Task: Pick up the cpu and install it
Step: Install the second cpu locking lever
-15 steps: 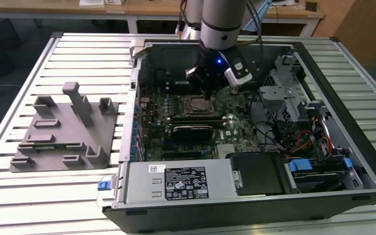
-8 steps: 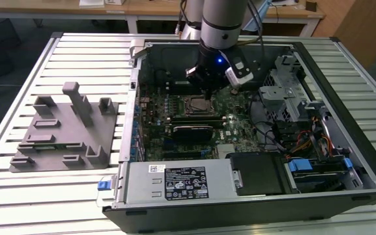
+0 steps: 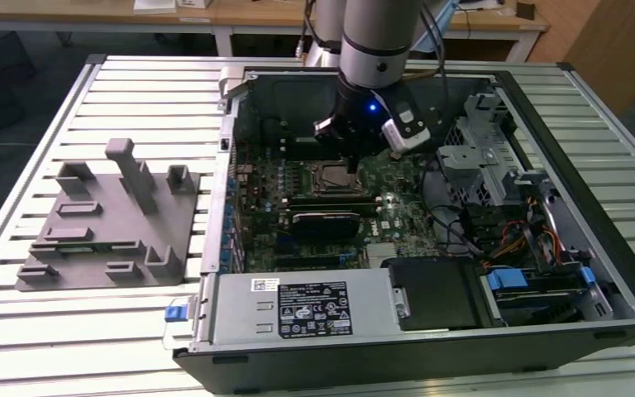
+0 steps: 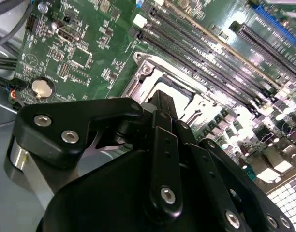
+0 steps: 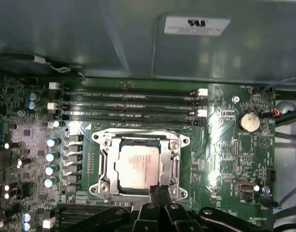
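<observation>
Cpu (image 5: 137,165) lying flat, silver top up, square in the socket frame (image 5: 174,166) on the motherboard (image 5: 225,145), gripper (image 5: 160,189) just above its edge, fingers pressed together, holding nothing.

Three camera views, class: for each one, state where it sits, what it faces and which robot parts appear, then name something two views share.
Exterior view: off the arm, high, looking down at the open computer case, grey tray and arm.
First wrist view: on the arm, facing the cpu in its socket frame; the hand edges in.
Second wrist view: on the arm, behind the hand, looking along it at the socket frame.
Shared: both wrist views show the coin battery.
</observation>
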Available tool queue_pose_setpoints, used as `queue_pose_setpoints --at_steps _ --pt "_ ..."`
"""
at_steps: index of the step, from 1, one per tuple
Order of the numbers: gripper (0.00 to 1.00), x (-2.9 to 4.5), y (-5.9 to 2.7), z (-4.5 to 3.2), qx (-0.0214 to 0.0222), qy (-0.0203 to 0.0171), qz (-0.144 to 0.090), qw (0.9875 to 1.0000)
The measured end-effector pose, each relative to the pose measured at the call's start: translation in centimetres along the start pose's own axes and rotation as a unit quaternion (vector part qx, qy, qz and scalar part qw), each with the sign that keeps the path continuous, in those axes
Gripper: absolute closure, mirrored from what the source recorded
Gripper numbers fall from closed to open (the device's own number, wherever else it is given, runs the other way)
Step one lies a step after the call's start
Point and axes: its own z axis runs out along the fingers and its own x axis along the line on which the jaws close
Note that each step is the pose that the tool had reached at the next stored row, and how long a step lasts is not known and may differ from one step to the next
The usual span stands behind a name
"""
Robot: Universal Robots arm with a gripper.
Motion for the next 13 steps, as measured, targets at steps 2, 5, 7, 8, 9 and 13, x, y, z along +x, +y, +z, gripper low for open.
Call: queue_pose_setpoints --at_steps 2,5,7,8,9,13 --pt "0.89 0.00 -0.16 -0.01 0.0001 0.0000 0.000 1.0000" --pt "0.89 0.01 -0.25 -0.06 0.0003 0.0001 0.000 1.0000" --pt "0.89 0.01 -0.26 -0.21 0.0004 0.0000 0.000 1.0000" --pt "0.89 0.01 -0.25 -0.32 0.0006 0.0000 0.000 1.0000" --pt "0.89 0.01 -0.25 -0.41 0.0006 0.0000 0.000 1.0000" --pt "0.89 0.01 -0.27 -0.58 0.0009 -0.0001 0.000 1.0000"
